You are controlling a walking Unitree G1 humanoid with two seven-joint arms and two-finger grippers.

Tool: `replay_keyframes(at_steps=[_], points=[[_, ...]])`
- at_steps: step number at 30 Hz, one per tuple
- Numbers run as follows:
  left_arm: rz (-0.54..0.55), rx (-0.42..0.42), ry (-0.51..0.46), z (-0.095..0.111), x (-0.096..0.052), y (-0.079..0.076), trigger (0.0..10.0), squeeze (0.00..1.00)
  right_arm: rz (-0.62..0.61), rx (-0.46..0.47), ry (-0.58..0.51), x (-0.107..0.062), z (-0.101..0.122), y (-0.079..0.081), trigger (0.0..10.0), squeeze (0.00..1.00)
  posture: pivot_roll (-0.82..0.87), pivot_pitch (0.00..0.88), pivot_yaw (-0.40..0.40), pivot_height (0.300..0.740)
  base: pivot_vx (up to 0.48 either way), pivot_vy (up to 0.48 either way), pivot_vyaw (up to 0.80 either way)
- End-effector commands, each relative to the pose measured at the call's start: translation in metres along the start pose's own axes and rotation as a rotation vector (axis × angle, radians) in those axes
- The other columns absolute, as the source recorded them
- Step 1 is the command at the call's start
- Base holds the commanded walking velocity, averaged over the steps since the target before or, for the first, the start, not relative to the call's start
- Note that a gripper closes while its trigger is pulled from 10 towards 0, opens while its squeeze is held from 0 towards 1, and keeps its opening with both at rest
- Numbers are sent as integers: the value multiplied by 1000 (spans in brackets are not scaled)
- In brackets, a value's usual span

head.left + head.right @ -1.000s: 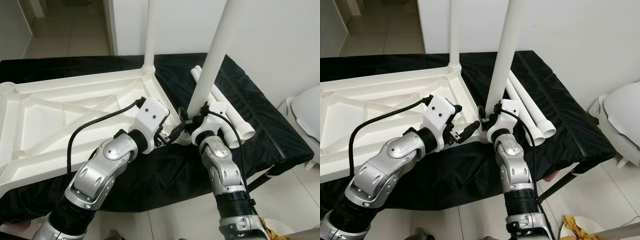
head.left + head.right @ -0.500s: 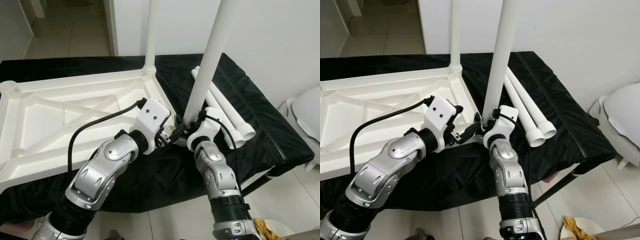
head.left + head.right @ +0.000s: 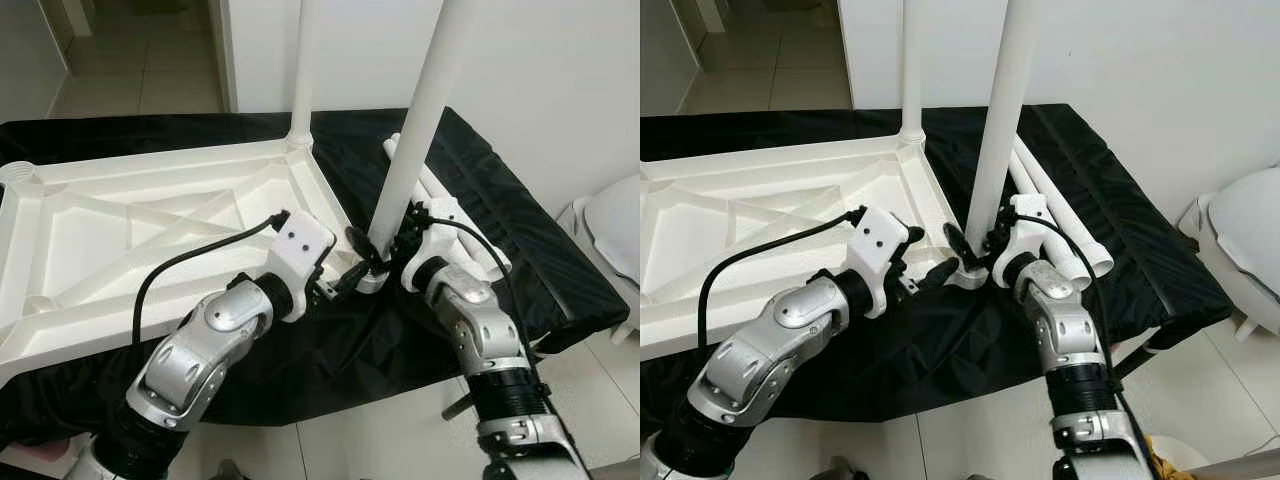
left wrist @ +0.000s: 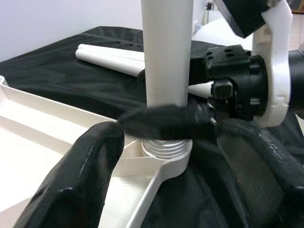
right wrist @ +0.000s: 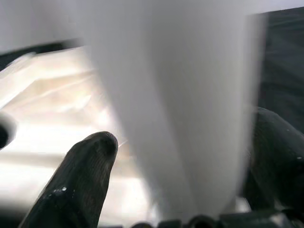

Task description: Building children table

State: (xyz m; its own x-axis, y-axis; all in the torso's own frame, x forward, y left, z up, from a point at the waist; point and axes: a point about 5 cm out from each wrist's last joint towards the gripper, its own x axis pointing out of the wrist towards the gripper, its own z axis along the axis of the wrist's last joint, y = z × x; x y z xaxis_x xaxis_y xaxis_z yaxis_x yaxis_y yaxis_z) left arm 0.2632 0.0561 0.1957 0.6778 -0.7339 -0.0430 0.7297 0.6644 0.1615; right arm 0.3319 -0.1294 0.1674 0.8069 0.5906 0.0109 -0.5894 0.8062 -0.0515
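A white plastic table top [image 3: 150,225] lies upside down on a black cloth. One white leg [image 3: 303,70] stands upright in its far corner. A second white leg [image 3: 415,120] stands on the threaded socket [image 4: 166,148] of the near right corner. My right gripper [image 3: 383,242] is open around this leg just above the socket, and the leg runs between its fingers [image 5: 83,173]. My left gripper [image 3: 350,276] is open, one finger on each side of the socket corner, and holds nothing. Two spare legs [image 3: 465,232] lie on the cloth to the right.
The black cloth [image 3: 540,260] covers a low stand that ends close to my arms. A white rounded object [image 3: 612,235] stands on the tiled floor at the right. A white wall is behind, and an open doorway [image 3: 140,55] is at the back left.
My right arm has swung out to the right and its wrist has turned around the leg, which stays upright on the socket. My left gripper has dropped slightly beside the corner.
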Motion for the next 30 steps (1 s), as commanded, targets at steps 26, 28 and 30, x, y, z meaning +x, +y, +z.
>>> replay_keyframes(at_steps=[26,28,30], points=[[-287,4,67,-6,-24,-22,10000,0,130,-98,86,-2,-12,-43,0,0,-1,49,-20,740,0,0,0],[-291,1,68,-6,-24,-23,10000,0,138,-96,81,-2,-12,-44,0,0,-1,49,-20,740,0,0,0],[-292,-3,70,-6,-24,-24,10000,0,147,-97,80,-2,-13,-44,0,0,1,51,-24,740,0,0,0]])
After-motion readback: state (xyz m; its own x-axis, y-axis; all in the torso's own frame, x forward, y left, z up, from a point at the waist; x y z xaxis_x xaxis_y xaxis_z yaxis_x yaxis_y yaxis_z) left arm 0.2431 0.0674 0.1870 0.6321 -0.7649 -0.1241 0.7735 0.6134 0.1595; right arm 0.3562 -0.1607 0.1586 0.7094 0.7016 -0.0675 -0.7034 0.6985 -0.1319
